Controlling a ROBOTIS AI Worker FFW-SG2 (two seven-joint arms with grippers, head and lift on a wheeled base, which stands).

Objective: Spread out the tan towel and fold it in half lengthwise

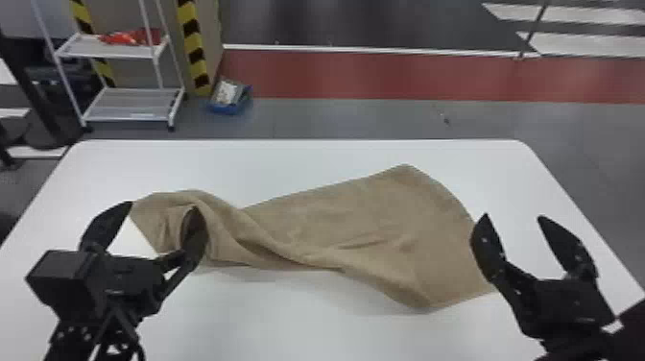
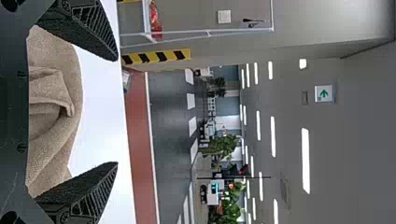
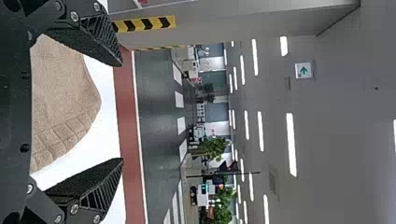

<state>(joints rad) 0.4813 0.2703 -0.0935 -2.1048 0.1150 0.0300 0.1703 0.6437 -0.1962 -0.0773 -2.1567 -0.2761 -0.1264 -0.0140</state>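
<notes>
Right now the tan towel is seen bunched and twisted across the tabletop, probably light, soft and floppy, best pinched by its corners, while left gripper and right gripper are spread wide, nothing grasped.

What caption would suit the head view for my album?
A robot's left gripper and right gripper, both open, poised at either end of a tan towel lying partly twisted on a white table.

Tan towel: soft matt cloth; table: smooth, pale.
</notes>
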